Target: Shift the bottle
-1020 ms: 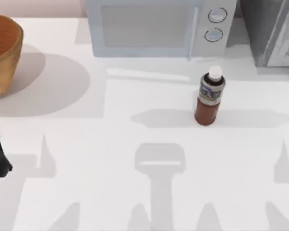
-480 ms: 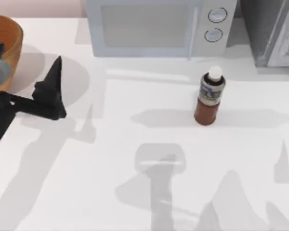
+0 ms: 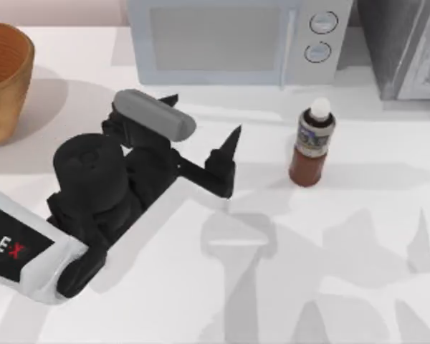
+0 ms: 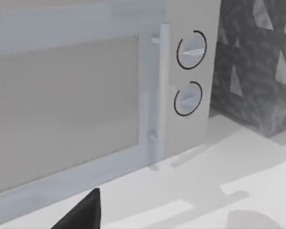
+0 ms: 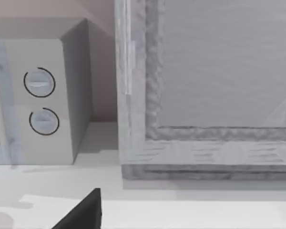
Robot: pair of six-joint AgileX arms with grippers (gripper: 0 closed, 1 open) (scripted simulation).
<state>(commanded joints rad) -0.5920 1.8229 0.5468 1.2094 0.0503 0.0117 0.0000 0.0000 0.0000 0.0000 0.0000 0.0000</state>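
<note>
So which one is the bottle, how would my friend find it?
Find the big pale microwave at the back of the table. Just in front of its two round knobs stands the bottle, upright and alone. It is small and reddish-brown, with a grey-blue label and white cap, unlike the wooden bowl far left.

The bottle point(image 3: 312, 143), small with a reddish-brown body, a grey-blue label band near its top and a white round cap, is standing upright on the white bench point(image 3: 358, 236), sitting at about two o'clock from the top view's centre.

Bare table point(image 3: 358, 236) surrounds bottle point(image 3: 312, 143) (microwave point(image 3: 233, 39) close behind).
</note>
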